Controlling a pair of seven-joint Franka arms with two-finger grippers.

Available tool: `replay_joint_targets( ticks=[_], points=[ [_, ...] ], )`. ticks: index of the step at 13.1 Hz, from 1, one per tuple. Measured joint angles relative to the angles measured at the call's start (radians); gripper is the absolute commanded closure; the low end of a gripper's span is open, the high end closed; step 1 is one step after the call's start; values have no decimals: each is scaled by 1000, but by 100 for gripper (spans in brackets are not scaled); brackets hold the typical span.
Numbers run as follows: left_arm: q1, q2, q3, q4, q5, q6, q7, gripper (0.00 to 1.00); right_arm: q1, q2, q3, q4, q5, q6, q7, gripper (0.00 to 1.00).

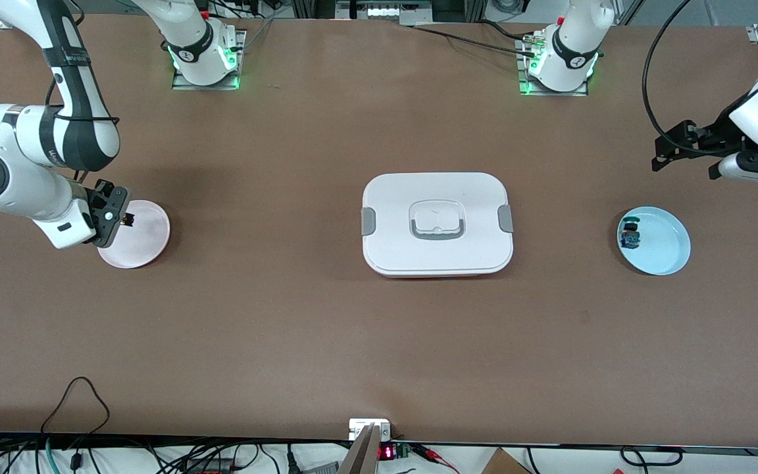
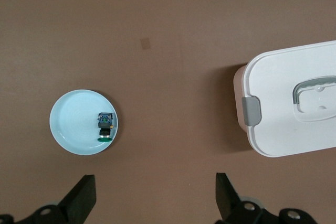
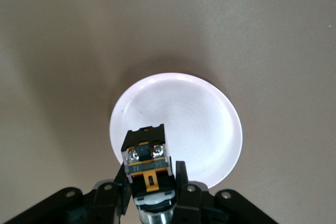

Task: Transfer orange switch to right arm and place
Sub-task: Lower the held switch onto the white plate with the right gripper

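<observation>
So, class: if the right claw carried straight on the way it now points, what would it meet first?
The right claw, shut on the orange switch, points down at the pink plate. Going straight on, the switch would probably touch the plate's inner surface first, near its rim, though depth is hard to judge.

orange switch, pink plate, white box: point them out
orange switch [image 3: 148, 163], right wrist view, its orange body part
pink plate [image 1: 149, 237], front view, bare inner surface
white box [image 1: 392, 204], front view, bare lid corner

My brown table [image 1: 287, 342] carries a pink plate [image 1: 145, 247] right beneath my right gripper, a white lidded box [image 1: 437, 224] at mid-table, and a light blue plate [image 1: 662, 247] near my left gripper.
</observation>
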Motion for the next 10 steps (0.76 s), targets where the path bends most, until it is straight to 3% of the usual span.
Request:
replay_joint_targets(
  ticks=[10],
  points=[
    [7, 5, 0, 37, 52, -10, -5, 0, -44, 49, -1, -148, -64, 277, -37, 87]
  ],
)
